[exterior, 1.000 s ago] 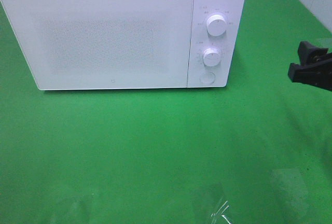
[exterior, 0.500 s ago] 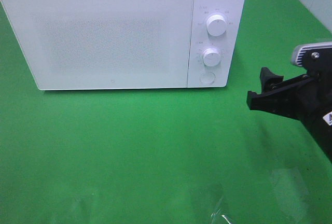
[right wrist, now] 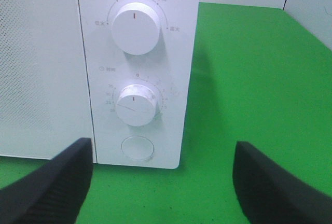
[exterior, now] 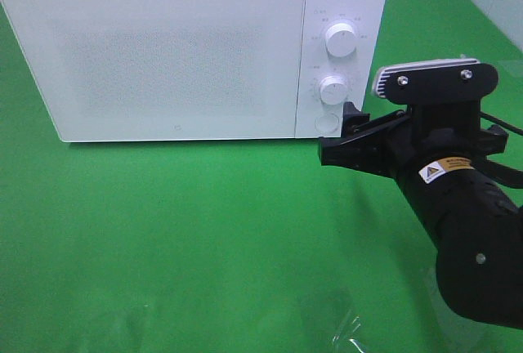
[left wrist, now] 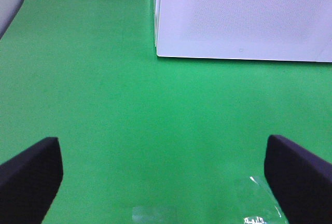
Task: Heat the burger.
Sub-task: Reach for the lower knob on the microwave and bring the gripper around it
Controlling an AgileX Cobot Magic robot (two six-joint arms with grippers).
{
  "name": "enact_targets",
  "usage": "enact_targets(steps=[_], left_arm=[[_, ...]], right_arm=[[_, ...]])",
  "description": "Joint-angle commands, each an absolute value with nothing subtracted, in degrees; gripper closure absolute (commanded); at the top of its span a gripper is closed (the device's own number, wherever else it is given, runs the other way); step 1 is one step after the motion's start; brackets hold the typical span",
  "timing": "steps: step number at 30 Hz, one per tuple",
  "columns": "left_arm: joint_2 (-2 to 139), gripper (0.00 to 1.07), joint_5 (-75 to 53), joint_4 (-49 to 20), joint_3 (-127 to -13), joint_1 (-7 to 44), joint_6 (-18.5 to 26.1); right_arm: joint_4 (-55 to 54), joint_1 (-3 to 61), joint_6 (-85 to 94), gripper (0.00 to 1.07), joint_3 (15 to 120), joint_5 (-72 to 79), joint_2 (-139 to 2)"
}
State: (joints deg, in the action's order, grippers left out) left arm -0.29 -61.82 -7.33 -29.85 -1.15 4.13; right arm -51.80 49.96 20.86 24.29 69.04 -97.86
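Green tabletop (exterior: 204,230) carrying white microwave (exterior: 163,59), door shut; burger location: not discernible. Right claw (exterior: 337,136) spread wide, empty, just in front of control panel; left claw (left wrist: 166,177) fully spread, empty, above tabletop. On panel: upper dial (exterior: 341,38), lower dial (exterior: 333,89), round button (exterior: 327,122).

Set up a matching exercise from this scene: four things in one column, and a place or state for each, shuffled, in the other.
Things:
1. microwave door
2. right gripper
3. round button
4. upper knob

Places or states:
A. lowest on the control panel
B. shut
C. open, just in front of the control panel
D. topmost on the control panel

Pairs: 1-B, 2-C, 3-A, 4-D.
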Motion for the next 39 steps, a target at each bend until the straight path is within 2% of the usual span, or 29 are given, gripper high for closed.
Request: enact_targets(steps=[1,9,17,26,39], left_arm=[[-1.5,0.09,-61.2,-7.8,-29.7,-1.3,4.2],[-1.5,0.09,-61.2,-7.8,-29.7,-1.3,4.2],[-1.5,0.09,-61.2,-7.8,-29.7,-1.3,4.2],[-1.3,0.09,-61.2,-7.8,-29.7,-1.3,4.2],[-1.2,0.09,-61.2,-7.8,-29.7,-1.3,4.2]], right_arm=[[-51.9,50.1,21.4,0.32,27.4,77.8,-100.4],[-51.9,49.8,21.4,0.32,31.2,78.8,-104.3],[-47.6,44.6,20.5,0.32,36.3,74.9,-108.7],[-47.3,44.3,20.5,0.32,39.5,74.3,-112.2],[-43.5,39.5,19.7,0.32,44.3,71.3,-115.4]])
